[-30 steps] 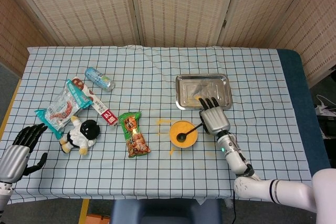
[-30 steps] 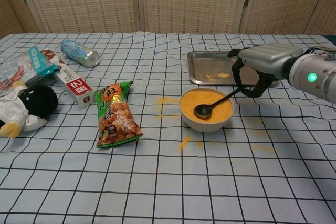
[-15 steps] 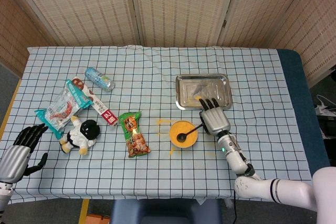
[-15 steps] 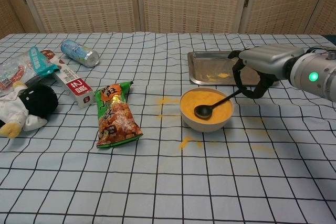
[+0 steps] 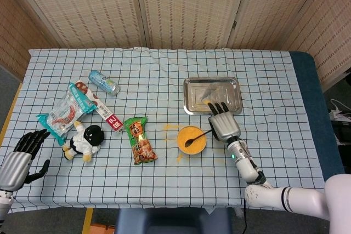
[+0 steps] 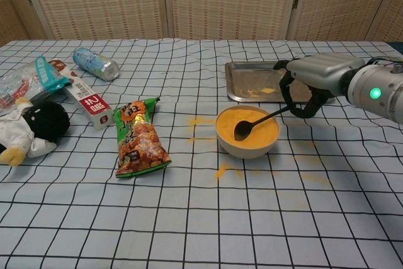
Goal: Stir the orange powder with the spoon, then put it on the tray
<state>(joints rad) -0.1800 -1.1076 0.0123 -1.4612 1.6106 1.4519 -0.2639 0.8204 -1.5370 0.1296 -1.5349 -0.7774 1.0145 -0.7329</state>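
The spoon [image 6: 258, 121] has shifted inside the bowl [image 6: 247, 146]. A second ago its scoop lay flat on the orange powder [image 6: 264, 134] near the bowl's front rim; now the scoop stands tilted on edge, a little further back and nearer the bowl's middle, with the handle rising less steeply toward the right hand [image 6: 310, 77]. In the head view the scoop [image 5: 189, 142] likewise sits slightly nearer the tray [image 5: 212, 95] side of the bowl than before. The right hand, holding the handle end in its curled fingers [image 6: 313, 103], has barely moved: it sits at the same height above the table [image 6: 208, 218], beside the bowl.
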